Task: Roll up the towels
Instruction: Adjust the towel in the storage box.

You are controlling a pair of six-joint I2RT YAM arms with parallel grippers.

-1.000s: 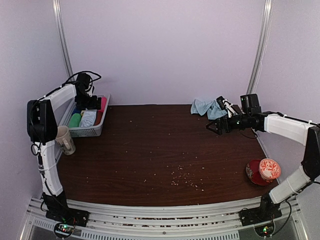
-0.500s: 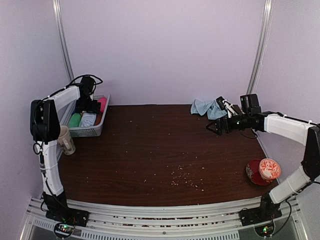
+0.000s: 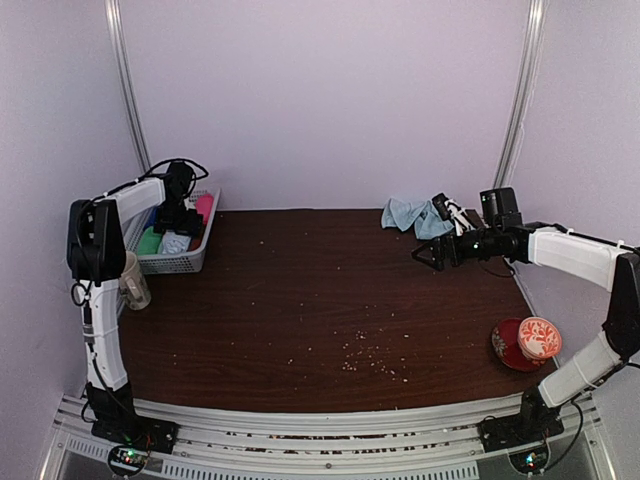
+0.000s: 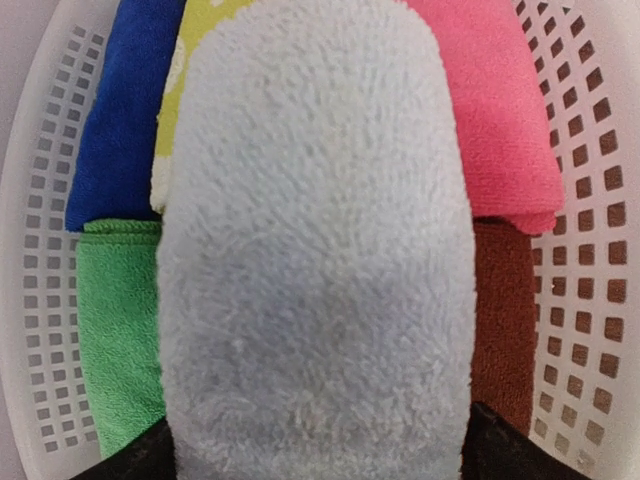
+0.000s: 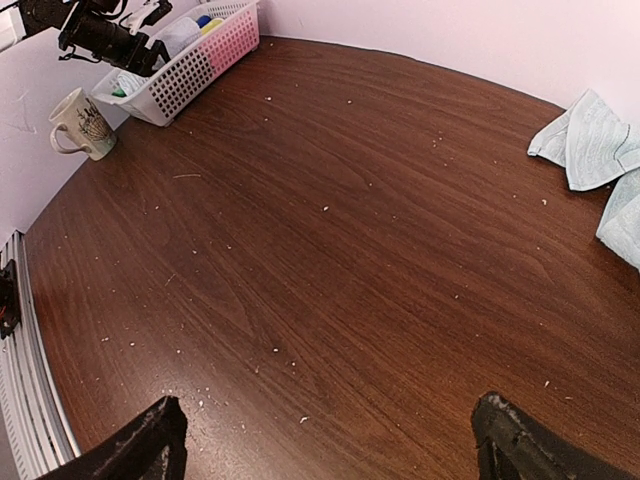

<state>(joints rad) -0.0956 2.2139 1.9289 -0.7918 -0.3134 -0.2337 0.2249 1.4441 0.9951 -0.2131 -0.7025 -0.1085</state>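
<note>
My left gripper (image 3: 180,222) is over the white basket (image 3: 190,263) at the back left, closing on a pale light-blue rolled towel (image 4: 315,270). The roll fills the gap between the fingertips (image 4: 500,450) and lies above the bright blue, yellow, pink, green and dark red rolls. It shows in the top view (image 3: 174,243) too. The second pale-blue towel (image 3: 410,215) lies crumpled at the back right, also in the right wrist view (image 5: 595,150). My right gripper (image 3: 428,255) hovers beside it, open and empty (image 5: 330,450).
A mug (image 3: 132,280) stands in front of the basket, also in the right wrist view (image 5: 82,122). A red bowl holding a patterned cup (image 3: 528,342) sits at the right edge. Crumbs (image 3: 365,355) are scattered over the brown table.
My left arm has shifted a little to the right and lower over the basket with the pale roll. The right arm has not moved.
</note>
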